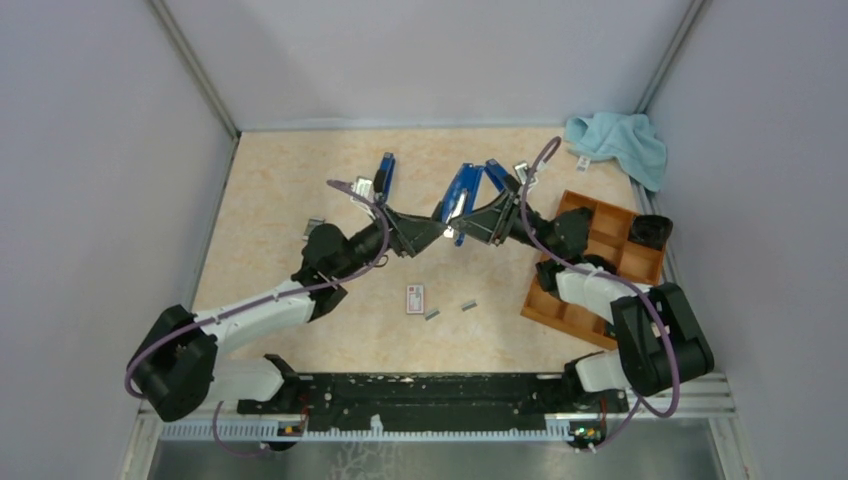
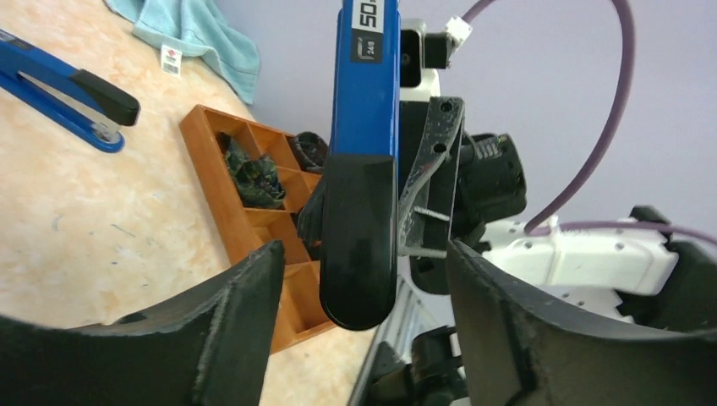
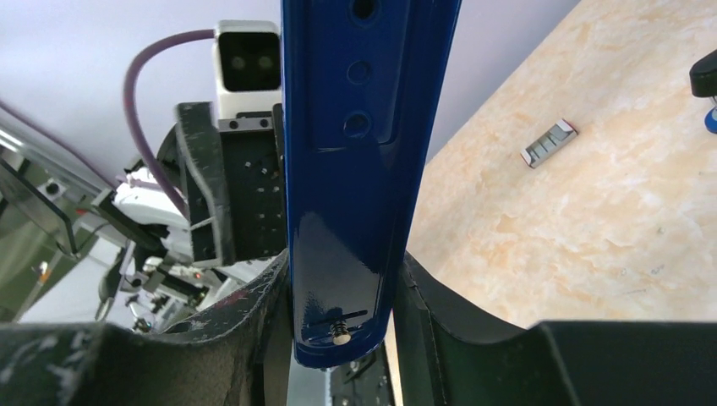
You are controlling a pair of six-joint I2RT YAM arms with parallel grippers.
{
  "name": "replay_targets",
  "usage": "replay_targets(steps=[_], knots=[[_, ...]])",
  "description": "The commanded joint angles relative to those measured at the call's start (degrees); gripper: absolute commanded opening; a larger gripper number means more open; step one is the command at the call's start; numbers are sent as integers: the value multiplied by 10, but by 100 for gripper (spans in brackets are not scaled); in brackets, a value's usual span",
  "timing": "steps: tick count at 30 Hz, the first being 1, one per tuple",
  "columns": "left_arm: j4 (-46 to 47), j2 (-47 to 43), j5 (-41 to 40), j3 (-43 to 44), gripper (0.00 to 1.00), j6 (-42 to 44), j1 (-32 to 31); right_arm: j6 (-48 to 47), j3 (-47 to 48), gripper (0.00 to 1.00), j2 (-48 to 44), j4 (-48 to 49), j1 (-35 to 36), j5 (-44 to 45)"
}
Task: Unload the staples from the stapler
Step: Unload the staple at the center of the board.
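Here right tool (image 3: 342, 283) clamps the glossy blue stapler (image 3: 363, 169) (smooth metal); left tool (image 2: 363, 258) stands open.

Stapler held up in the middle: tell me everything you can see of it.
The held stapler is blue metal, with a black plastic cap on one end and a black label with white print. It hangs above the table. The right gripper clamps its underside, where holes and a small spring pin show. The left gripper stands open around the capped end, not touching.
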Motion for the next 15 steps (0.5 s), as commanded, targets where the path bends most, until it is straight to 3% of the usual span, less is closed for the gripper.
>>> replay_targets(steps=[1, 3, 4, 8, 12, 15], knots=[[47, -54, 29, -46, 83, 132, 0, -57, 22, 0, -21, 21, -6, -33], [43, -104, 21, -85, 98, 190, 3, -92, 30, 0, -19, 2, -12, -66], [35, -134, 17, -103, 99, 218, 4, -111, 35, 0, -16, -8, -15, -85], [3, -257, 46, -171, 99, 311, 9, -210, 69, 0, -6, -69, -15, -182], [-29, -305, 101, -192, 99, 334, 9, -272, 81, 0, -19, -122, -14, -248], [41, -299, 124, -230, 99, 311, 9, -401, 100, 0, -52, -296, -13, -262]])
